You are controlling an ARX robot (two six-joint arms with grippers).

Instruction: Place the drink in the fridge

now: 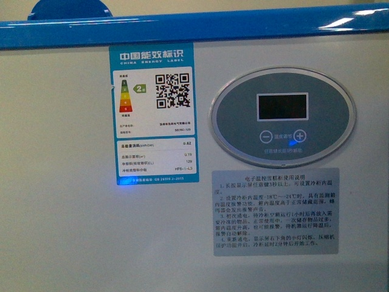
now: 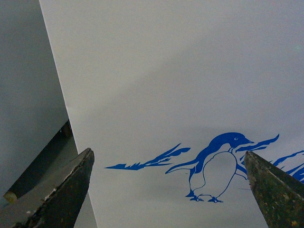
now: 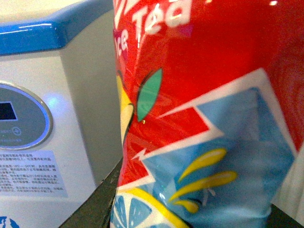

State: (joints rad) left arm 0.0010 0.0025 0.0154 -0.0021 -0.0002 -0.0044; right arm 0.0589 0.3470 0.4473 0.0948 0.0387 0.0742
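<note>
The fridge [image 1: 73, 231] fills the front view: a white front wall under a blue rim [image 1: 182, 27], with an oval grey control panel [image 1: 282, 117]. Neither arm shows there. In the right wrist view the drink [image 3: 204, 109] looms very close, showing its red label, blue patch and lemon slice; my right gripper [image 3: 190, 216] is shut on it, and one dark finger [image 3: 95, 204] shows beside it. The fridge corner [image 3: 42, 95] stands just behind. My left gripper [image 2: 171, 190] hangs open in front of the fridge's white wall with the blue penguin picture [image 2: 216, 166], nothing between its fingers.
On the fridge front are an energy label sticker [image 1: 152, 112] and a grey sheet of printed instructions [image 1: 275, 211]. A blue round shape [image 1: 70, 9] shows above the rim. A dark gap [image 2: 42, 161] runs beside the fridge wall in the left wrist view.
</note>
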